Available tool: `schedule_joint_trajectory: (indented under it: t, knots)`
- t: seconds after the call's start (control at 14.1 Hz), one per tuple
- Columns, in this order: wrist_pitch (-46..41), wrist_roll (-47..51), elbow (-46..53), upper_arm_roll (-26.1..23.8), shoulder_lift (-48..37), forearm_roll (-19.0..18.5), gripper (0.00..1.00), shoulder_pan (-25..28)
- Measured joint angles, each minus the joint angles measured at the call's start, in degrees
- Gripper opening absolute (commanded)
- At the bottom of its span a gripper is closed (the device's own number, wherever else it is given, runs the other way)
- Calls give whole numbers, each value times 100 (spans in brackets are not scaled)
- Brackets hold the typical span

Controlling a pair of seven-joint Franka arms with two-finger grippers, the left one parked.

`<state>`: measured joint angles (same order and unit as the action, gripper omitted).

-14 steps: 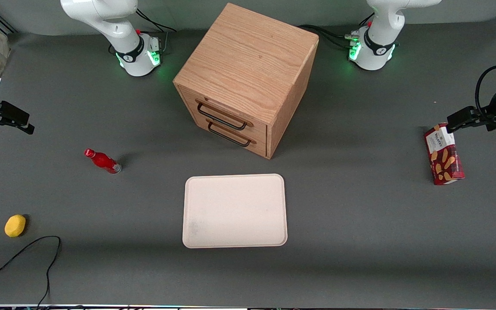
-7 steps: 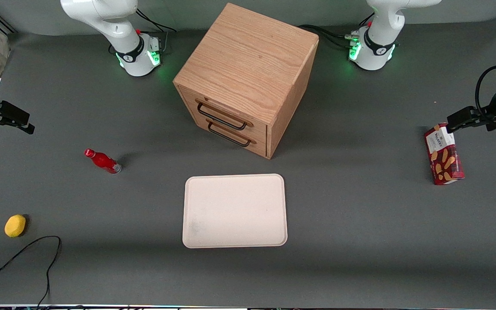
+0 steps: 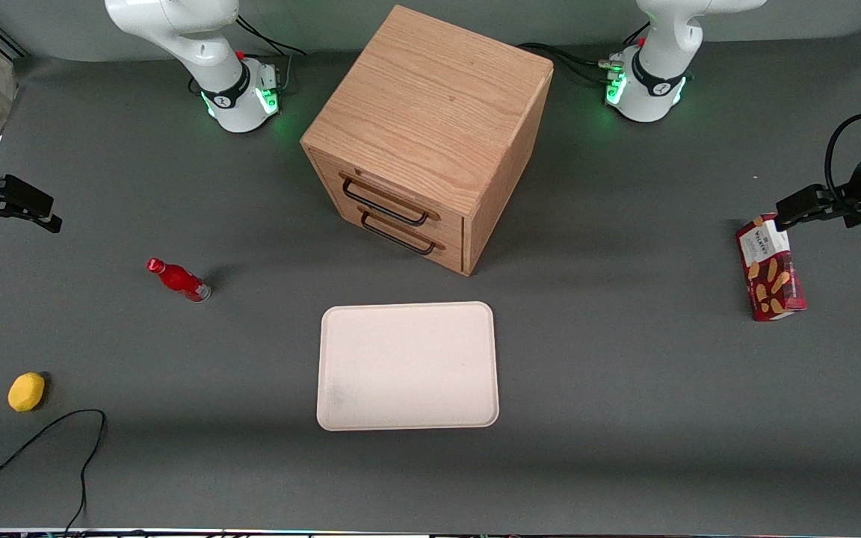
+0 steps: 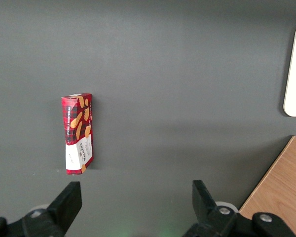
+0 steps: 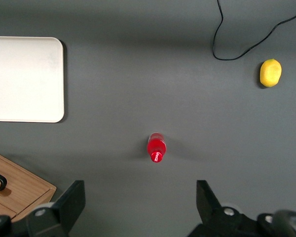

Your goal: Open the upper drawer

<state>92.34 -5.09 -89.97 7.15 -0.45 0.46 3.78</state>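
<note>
cabinet [image 3: 430, 127]: standing mid-table, between the two arm bases, its drawer fronts facing the front camera at an angle.
upper drawer [image 3: 389, 196]: sitting closed, directly above the lower drawer [image 3: 400, 235].
tray [image 3: 407, 366]: lying flat, nearer the front camera than the cabinet, apart from it.
bottle [image 3: 178, 279]: standing toward the working arm's end, beside the cabinet, well apart from it.
lemon [image 3: 26, 391]: lying nearer the front camera than the bottle, just beside a cable [image 3: 49, 448].
box [image 3: 770, 267]: lying toward the parked arm's end.
gripper [image 3: 16, 205]: hovering open at the working arm's end of the table, above the surface, well apart from the cabinet; its fingers [image 5: 71, 202] are spreading wide over the bottle [image 5: 156, 147].
</note>
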Motion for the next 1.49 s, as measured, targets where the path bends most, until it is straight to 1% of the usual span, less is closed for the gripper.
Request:
schedule_joint_trajectory:
  t: [0.21,0.64,1.06,1.49]
  knots:
    - [21,0,-4,-7,72,0,100,150]
    - [471,0,-6,-21,372,0,100,805]
    - [592,0,122,-21,456,0,100,1685]
    - [609,-42,325,-16,686,0,100,2428]
